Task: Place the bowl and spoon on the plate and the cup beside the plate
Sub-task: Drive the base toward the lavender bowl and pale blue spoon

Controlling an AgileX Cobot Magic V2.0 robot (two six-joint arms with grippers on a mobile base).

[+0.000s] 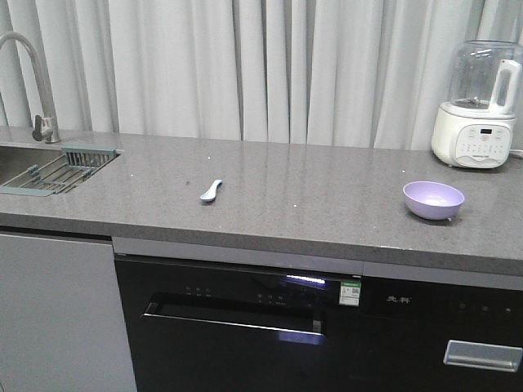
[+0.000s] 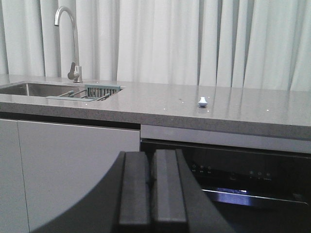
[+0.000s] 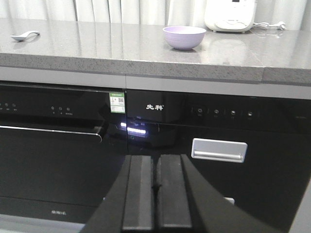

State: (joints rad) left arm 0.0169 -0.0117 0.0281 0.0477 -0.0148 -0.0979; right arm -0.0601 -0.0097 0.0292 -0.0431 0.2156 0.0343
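Observation:
A small lavender bowl [image 1: 433, 199] [image 3: 184, 37] sits upright on the right part of the grey counter. A pale bluish-white spoon [image 1: 211, 191] [image 2: 202, 101] [image 3: 25, 35] lies on the counter left of the middle. The plate and the cup are out of view. My left gripper [image 2: 151, 167] is shut and empty, held above counter height in front of the cabinets. Also above counter height, my right gripper [image 3: 156, 170] is shut with nothing in it, facing the dishwasher front. Neither gripper shows in the front view.
A sink [image 1: 33, 167] with a green drain rack [image 1: 78, 159] and a tall faucet [image 1: 37, 73] is at the left. A white appliance with a clear jar [image 1: 478, 106] stands at the back right. The black dishwasher [image 1: 245, 327] fills the space under the counter. Curtains hang behind.

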